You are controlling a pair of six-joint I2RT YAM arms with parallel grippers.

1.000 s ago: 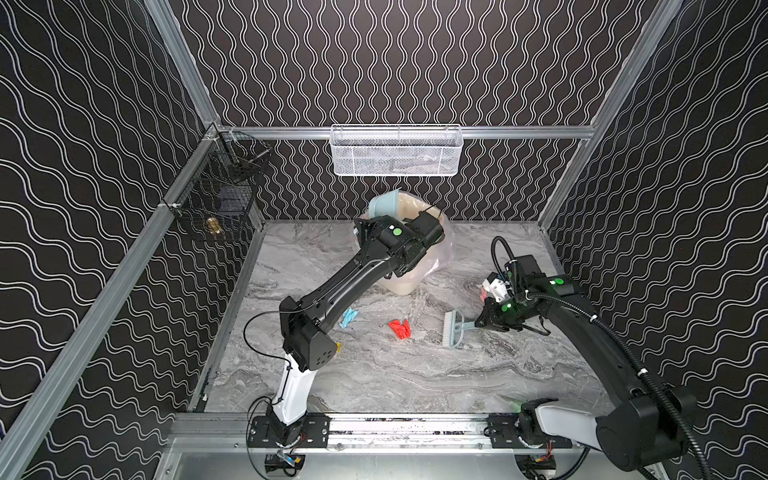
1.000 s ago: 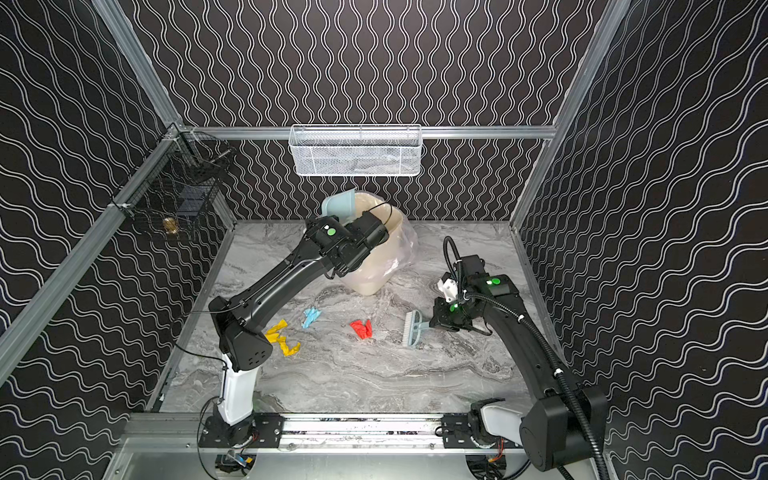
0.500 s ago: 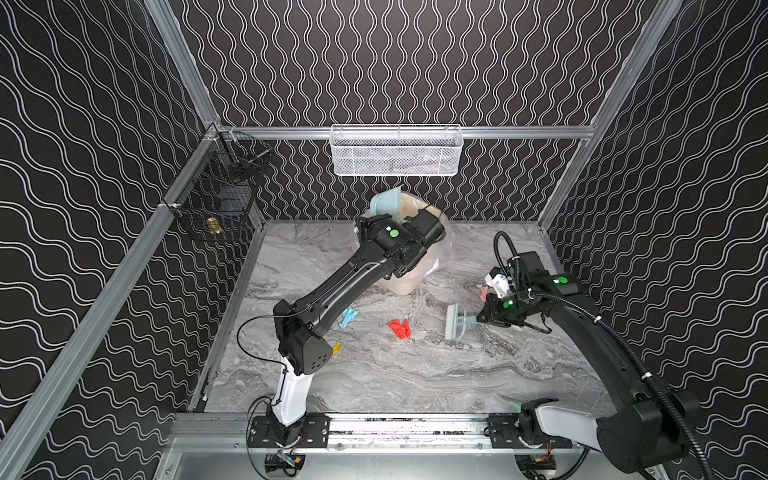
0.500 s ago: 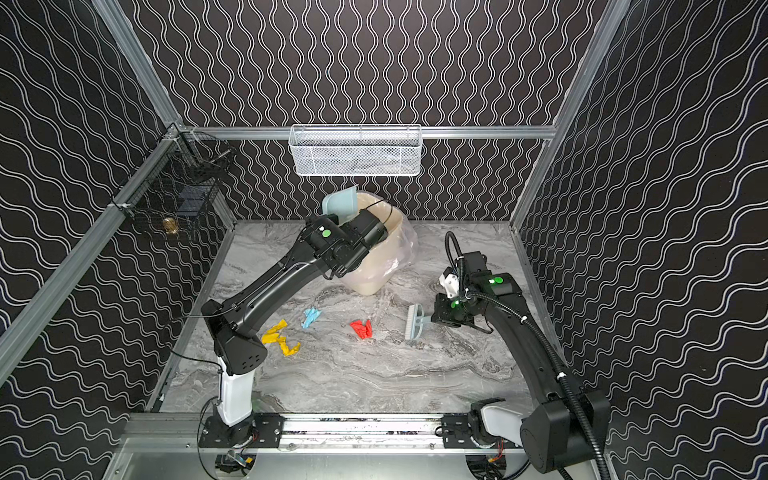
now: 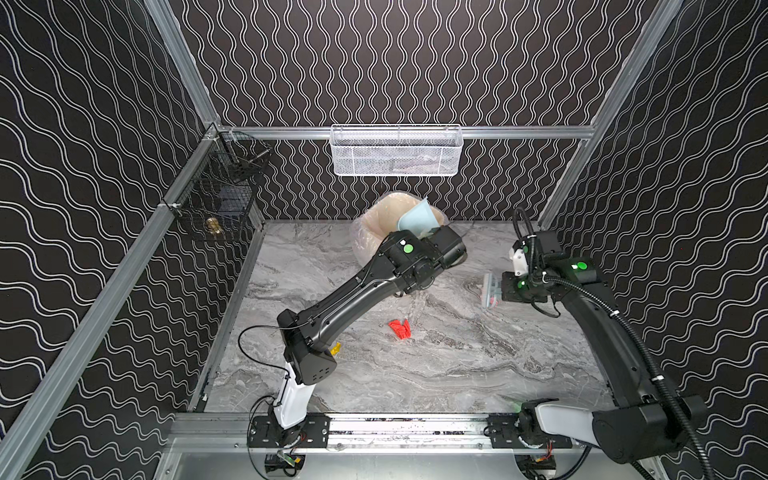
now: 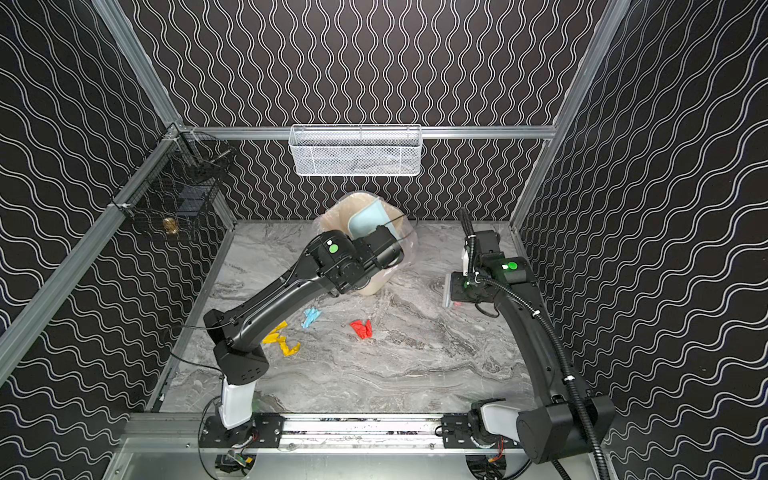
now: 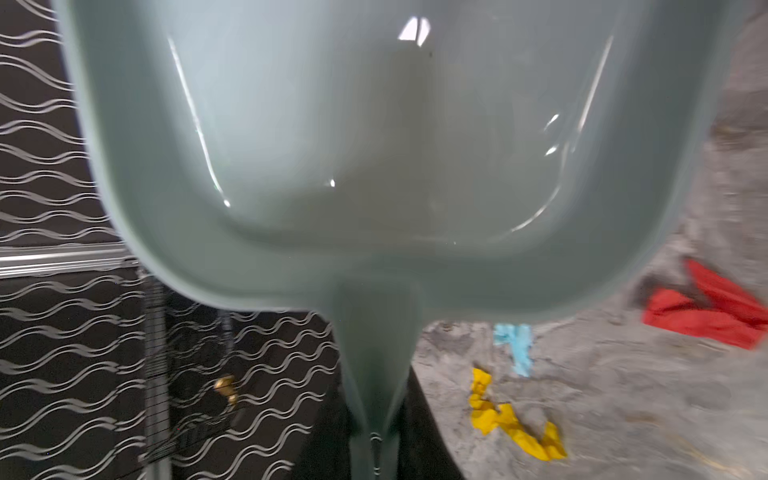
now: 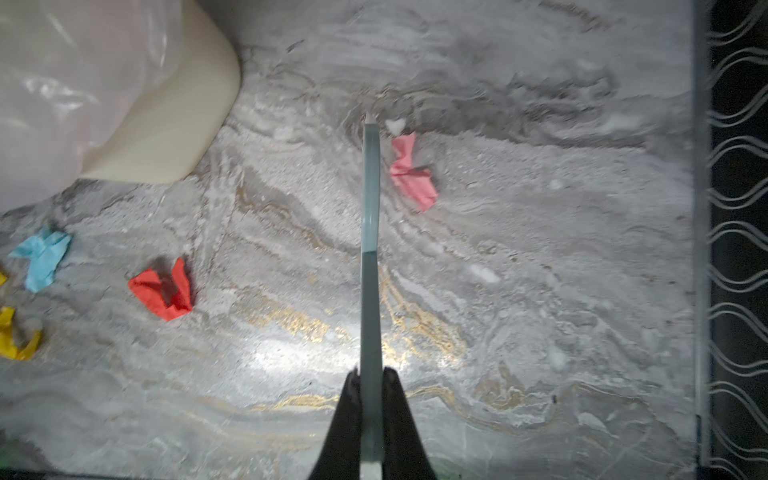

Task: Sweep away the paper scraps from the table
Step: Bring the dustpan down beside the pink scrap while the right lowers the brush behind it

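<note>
My left gripper [image 7: 376,415] is shut on the handle of the pale blue dustpan [image 7: 374,145], held raised and tilted over the bin in both top views [image 5: 417,216] [image 6: 368,220]. My right gripper [image 8: 371,374] is shut on the pale blue brush [image 8: 371,208], held raised above the table [image 5: 415,374] at the far right [image 5: 490,291]. A pink paper scrap [image 8: 411,174] lies right beside the brush. Red [image 6: 361,328], light blue [image 6: 311,318] and yellow [image 6: 282,343] scraps lie mid-table, partly behind my left arm in a top view.
A beige bin with a clear liner [image 5: 374,224] stands at the back middle. Above it a white mesh basket [image 5: 395,151] hangs on the back rail, and a black wire basket [image 5: 220,195] hangs at the back left. Aluminium rails edge the table.
My right gripper has carried the brush away from the red scrap, toward the far right. The dustpan has swung to the right over the bin.
</note>
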